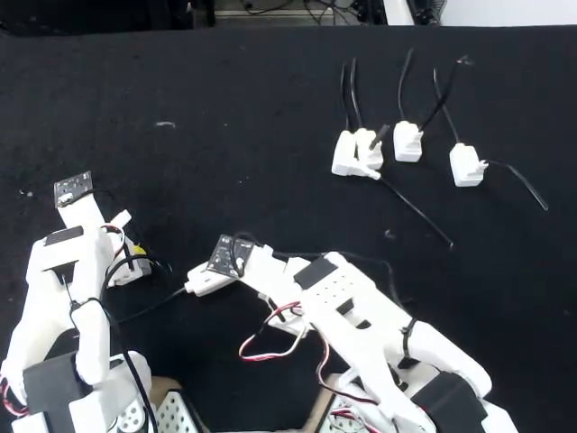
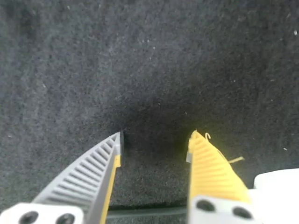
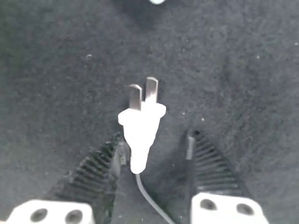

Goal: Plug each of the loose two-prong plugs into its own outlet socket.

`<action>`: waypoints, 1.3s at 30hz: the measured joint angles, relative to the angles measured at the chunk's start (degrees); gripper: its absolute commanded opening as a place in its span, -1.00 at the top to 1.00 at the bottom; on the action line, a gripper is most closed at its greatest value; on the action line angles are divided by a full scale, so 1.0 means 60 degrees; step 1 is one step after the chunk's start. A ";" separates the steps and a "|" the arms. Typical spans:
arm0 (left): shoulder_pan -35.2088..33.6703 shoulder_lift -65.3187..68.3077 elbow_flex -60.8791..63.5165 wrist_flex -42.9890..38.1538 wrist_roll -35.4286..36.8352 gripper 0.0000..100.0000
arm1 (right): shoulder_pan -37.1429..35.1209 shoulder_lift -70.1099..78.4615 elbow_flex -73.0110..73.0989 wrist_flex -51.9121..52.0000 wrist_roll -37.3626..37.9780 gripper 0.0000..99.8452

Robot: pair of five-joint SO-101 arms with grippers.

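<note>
centre your right gripper (image 3: 155, 138) on the two-prong plug (image 3: 140, 123) (fingers (image 3: 100, 163) spread, plug nearer one side) before you pinch its body squarely.

Four corded outlet sockets (image 1: 407, 142) lie in a row on the tabletop (image 1: 225, 108), far back on the right. Nearer the front, at centre, a plug (image 3: 140, 126) lies between the right pincer's (image 3: 155, 139) spread fingers.

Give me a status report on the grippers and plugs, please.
Left gripper open over bare black cloth. Right gripper open, white two-prong plug lying flat between its fingers. White socket blocks well off across the cloth.
</note>
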 measured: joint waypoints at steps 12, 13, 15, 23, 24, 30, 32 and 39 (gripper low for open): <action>0.0000 0.0000 0.0000 0.0000 0.0000 0.54 | 0.2462 -0.1201 -0.0454 0.0161 -0.0015 0.96; 0.0000 0.0000 0.0000 0.0000 0.0000 0.54 | 0.2432 -0.1201 -0.0337 0.0103 -0.0015 0.96; 0.0000 0.0000 0.0000 0.0000 0.0000 0.54 | 0.2388 -0.1201 -0.0015 -0.0117 0.0000 0.96; 0.0000 0.0000 0.0000 0.0000 0.0000 0.54 | 0.2095 -0.1201 0.0220 -0.0425 0.0000 0.98; 0.0000 0.0000 0.0000 0.0000 0.0000 0.54 | 0.2110 -0.1201 0.0132 -0.0205 0.0000 0.98; 0.0000 0.0000 0.0000 0.0000 0.0000 0.54 | 0.0952 -0.1201 -0.1846 0.1963 -0.0352 0.98; 0.0000 0.0000 0.0000 0.0000 0.0000 0.54 | 0.0337 -0.1201 -0.2593 0.2286 -0.0747 0.98; 0.0000 0.0000 0.0000 0.0000 0.0000 0.54 | -0.0425 -0.1201 -0.3429 0.1538 -0.2081 0.98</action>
